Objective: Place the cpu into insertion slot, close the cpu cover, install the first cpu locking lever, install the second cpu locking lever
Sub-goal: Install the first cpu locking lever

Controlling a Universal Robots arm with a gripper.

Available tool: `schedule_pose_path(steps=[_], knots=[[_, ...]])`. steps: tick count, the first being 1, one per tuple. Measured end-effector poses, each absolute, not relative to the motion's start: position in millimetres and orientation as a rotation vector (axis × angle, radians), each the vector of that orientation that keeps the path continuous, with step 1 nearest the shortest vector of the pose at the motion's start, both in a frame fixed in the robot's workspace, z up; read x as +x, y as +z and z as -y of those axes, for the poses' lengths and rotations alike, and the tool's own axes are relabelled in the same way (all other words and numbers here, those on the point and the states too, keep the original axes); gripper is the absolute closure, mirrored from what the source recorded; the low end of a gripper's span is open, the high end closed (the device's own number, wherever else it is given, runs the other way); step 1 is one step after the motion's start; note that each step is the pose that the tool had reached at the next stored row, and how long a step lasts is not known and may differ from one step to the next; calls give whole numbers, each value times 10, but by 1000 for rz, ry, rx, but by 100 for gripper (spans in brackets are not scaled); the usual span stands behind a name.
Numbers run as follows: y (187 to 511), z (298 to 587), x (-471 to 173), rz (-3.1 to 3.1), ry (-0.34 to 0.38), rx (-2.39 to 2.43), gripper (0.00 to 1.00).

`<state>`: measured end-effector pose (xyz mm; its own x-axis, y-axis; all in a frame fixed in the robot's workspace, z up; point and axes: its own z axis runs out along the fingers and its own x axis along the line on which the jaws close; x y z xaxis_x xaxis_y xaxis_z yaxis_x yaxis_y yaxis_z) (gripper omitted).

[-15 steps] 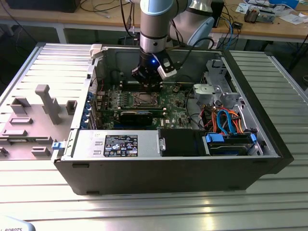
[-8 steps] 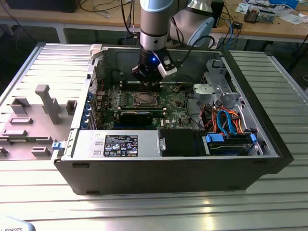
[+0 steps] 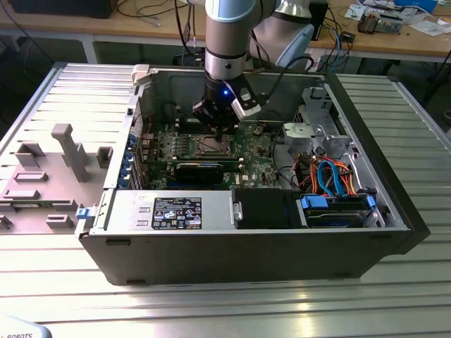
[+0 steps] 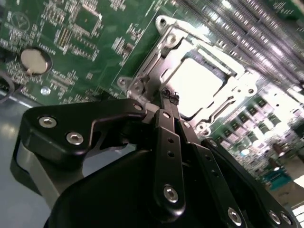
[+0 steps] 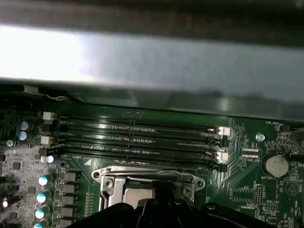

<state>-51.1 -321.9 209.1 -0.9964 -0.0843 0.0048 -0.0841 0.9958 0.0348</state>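
The gripper is seen low inside the open computer case, directly above the middle of the green motherboard. In the second wrist view its black fingers are drawn together to a narrow tip with no gap between them, and nothing is held between them. The tip is placed at the edge of the silvery frame of the insertion slot; whether it touches the metal cannot be told.

Just beyond the fingertips the cpu is seen lying flat in the insertion slot, its pale metal top showing bright. The cpu cover is laid down around it, the chip showing through the square window. The position of the locking levers cannot be made out.

In the first wrist view the gripper is seen over the near part of the cpu cover, and the long black memory slots are found just past the socket, running across the board. A round coin battery is noted off to one side of the fingers, well apart from the socket.

In the exterior view the gripper is placed over the insertion slot, and a grey power supply is set along the case wall nearer the camera.
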Motion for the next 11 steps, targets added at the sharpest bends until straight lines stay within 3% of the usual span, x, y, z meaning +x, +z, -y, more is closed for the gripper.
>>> schedule_pose_path(steps=[3,6,11], knots=[[2091,3246,-511,3131,-19,132,89],[2092,3253,-511,3123,152,131,89],[2175,3267,-511,3122,162,129,89]])
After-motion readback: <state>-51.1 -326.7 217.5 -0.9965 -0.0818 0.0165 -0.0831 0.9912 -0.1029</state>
